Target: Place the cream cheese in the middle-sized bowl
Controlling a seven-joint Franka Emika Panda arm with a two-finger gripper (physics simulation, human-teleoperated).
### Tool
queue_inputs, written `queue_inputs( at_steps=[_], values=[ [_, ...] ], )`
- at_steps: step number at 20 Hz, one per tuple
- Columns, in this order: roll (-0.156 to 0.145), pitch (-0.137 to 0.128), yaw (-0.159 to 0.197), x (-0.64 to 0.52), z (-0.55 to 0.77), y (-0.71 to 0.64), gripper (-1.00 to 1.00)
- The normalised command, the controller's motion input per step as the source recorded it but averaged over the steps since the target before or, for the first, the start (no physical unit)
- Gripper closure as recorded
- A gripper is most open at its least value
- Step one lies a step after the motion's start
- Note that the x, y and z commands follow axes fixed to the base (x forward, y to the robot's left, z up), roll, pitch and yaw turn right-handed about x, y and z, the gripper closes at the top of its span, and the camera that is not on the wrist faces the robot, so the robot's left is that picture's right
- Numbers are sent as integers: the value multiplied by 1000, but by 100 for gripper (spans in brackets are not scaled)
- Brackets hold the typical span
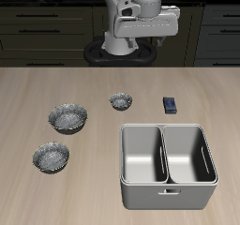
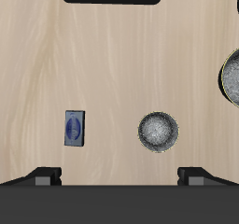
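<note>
**Operator:** How is the state of the gripper (image 2: 118, 176) reported?

**Technician:** In the wrist view the two fingertips (image 2: 44, 176) are seen set wide apart, and only bare table (image 2: 121, 69) is seen between them. Nothing is gripped. In the exterior view the gripper (image 1: 141, 41) is held high above the back of the table, at the upper centre of the frame.

**Operator:** Where is the cream cheese (image 1: 170, 104) located?

**Technician:** It is laid flat on the table, right of centre in the exterior frame. It is placed near the smallest bowl (image 1: 120, 101), apart from it, and just behind the grey two-compartment tray (image 1: 169, 193). In the wrist view the cream cheese (image 2: 75, 128) and the smallest bowl (image 2: 159, 132) are shown side by side, not touching.

**Operator:** Where is the middle-sized bowl (image 1: 51, 156) found?

**Technician:** It is set at the lower left of the exterior frame, near the table's front edge and well apart from the cream cheese. No contents are seen in it. The widest bowl (image 1: 68, 118) is positioned just behind it, farther from the front edge.
</note>
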Motion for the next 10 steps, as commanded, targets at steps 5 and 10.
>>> queue_inputs(
  at_steps=[5,10],
  values=[
    [31,10,-44,-24,-87,449,-100],
    [43,-8,-36,-47,-34,464,-100]
  ],
)
